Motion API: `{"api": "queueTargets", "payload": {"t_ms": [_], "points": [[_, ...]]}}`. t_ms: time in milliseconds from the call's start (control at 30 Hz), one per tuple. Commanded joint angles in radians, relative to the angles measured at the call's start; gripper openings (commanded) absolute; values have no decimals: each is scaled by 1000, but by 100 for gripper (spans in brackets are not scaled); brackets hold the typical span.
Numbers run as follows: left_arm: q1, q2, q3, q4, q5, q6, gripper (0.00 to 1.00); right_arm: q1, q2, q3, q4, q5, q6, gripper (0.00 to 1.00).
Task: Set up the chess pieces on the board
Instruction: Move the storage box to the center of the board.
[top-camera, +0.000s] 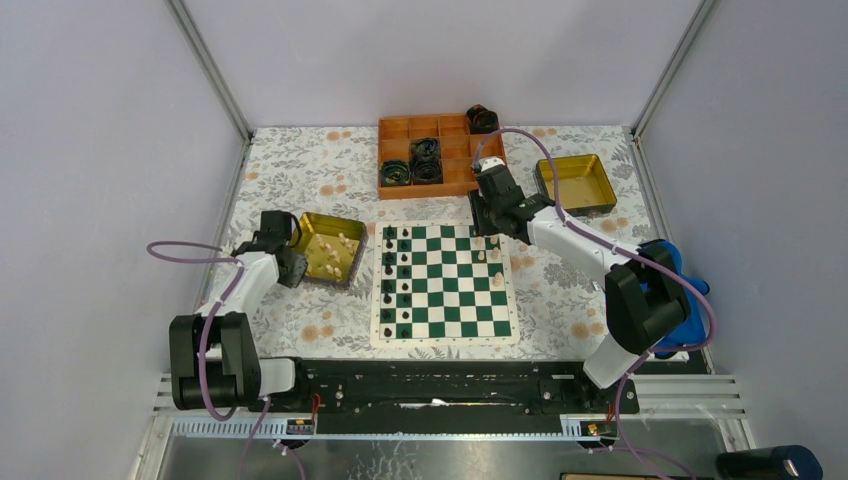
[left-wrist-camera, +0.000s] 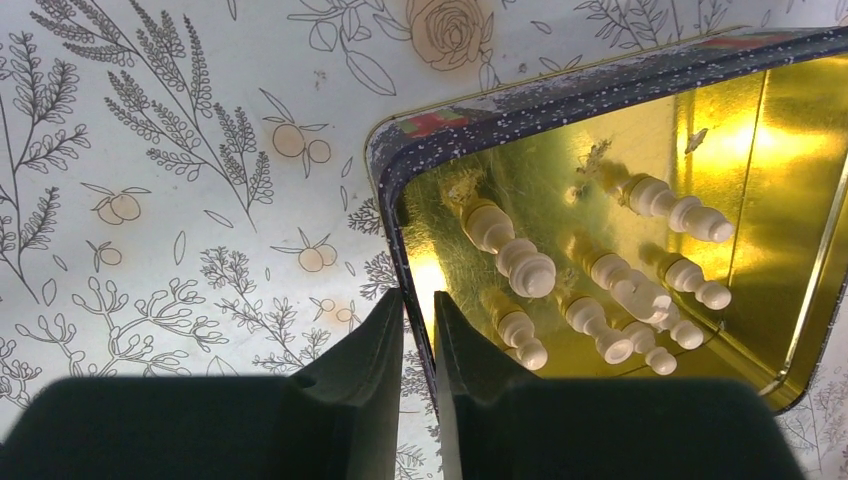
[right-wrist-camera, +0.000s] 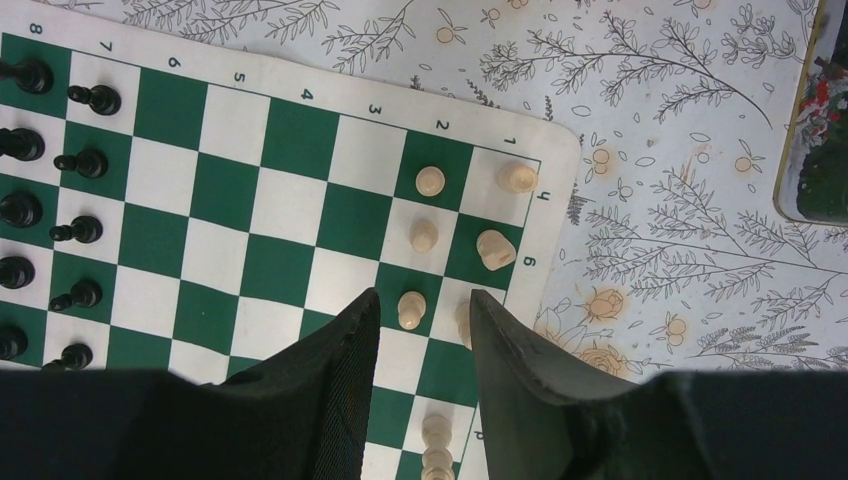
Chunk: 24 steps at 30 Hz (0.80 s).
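Observation:
The green-and-white board (top-camera: 445, 300) lies mid-table. Black pieces (top-camera: 402, 270) stand in its two left columns. A few cream-white pieces (top-camera: 492, 255) stand at its far right, also seen in the right wrist view (right-wrist-camera: 430, 180). My right gripper (right-wrist-camera: 423, 296) is open and low over that corner (top-camera: 490, 225), with a white pawn (right-wrist-camera: 411, 310) between its fingertips and a piece (right-wrist-camera: 466, 322) at its right finger. Several white pieces (left-wrist-camera: 525, 265) lie in the yellow-lined tin (left-wrist-camera: 600, 90). My left gripper (left-wrist-camera: 418, 300) is closed across the tin's left wall (top-camera: 290, 240).
An orange compartment tray (top-camera: 400, 130) with black coiled rolls stands behind the board. A second yellow-lined tin (top-camera: 575, 183) sits at the back right, its edge in the right wrist view (right-wrist-camera: 815, 120). A blue object (top-camera: 672, 262) lies by the right arm.

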Motion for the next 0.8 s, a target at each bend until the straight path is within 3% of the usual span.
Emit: {"api": "queueTargets", "payload": {"t_ms": [0,100,367,767], "points": [[8,-20,-37,-23,-10,-4,23,-4,-51,-1,34,-8,6,45],[8,-34,-53,-23,2,-12,25,-3,-52,-1,33,-9,5,45],[7,-130,-54,-47,25,-6,48,-3,-48,7,35,-16,3,45],[-4,-184,119,-95,75,62,72,-3,-45,20,34,-19,5,45]]}}
